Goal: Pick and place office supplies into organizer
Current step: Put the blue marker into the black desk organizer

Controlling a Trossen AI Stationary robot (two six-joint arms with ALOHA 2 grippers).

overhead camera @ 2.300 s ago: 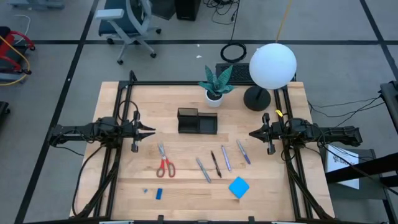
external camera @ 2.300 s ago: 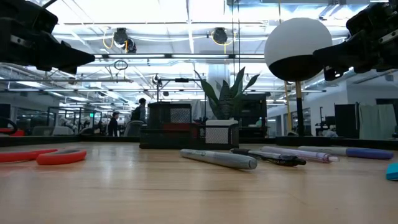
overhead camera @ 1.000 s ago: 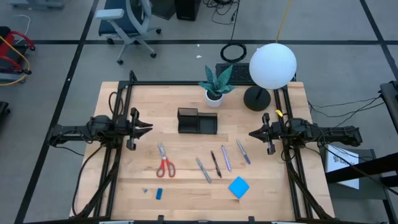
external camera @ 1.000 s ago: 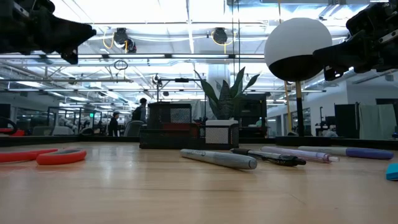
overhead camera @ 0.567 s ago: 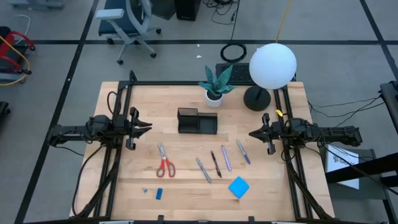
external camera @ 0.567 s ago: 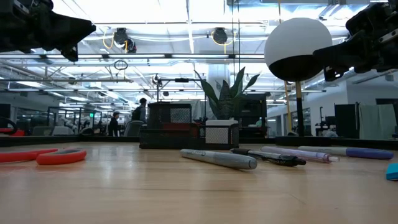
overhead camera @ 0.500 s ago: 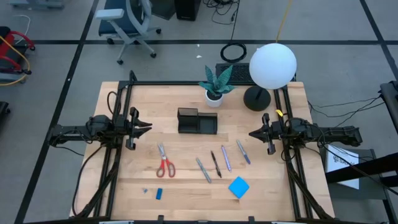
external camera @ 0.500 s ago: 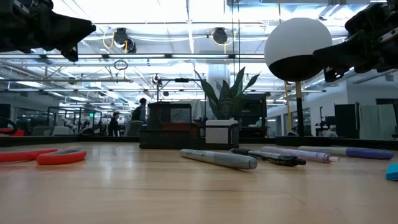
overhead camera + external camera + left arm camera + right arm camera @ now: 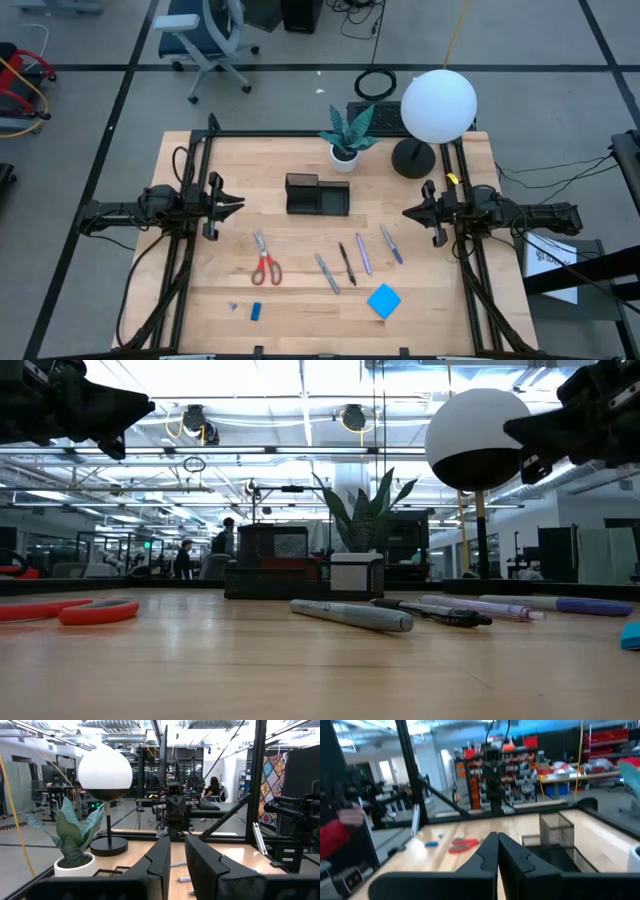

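While the red-handled scissors [image 9: 265, 262], four slim pens [image 9: 356, 260] and blue square pad [image 9: 384, 300] lie on the wooden tabletop [image 9: 300, 305] below the black compartmented organizer [image 9: 317, 195] at centre frame, the left gripper [image 9: 235, 206] hovers narrowly parted at mid-left and the right gripper [image 9: 410, 212] nearly closed at mid-right, both empty, so picking is not yet begun and the next move likely calls for a descent onto one item.

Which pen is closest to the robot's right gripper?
The bluish pen, the last of the four in the row on the right gripper's side. The grey, black and other pens lie farther toward the scissors.

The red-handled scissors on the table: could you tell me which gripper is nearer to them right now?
Left. The left gripper hovers just beside and beyond the red-handled scissors, on their own side of the table. The right gripper is across the table, past the pens.
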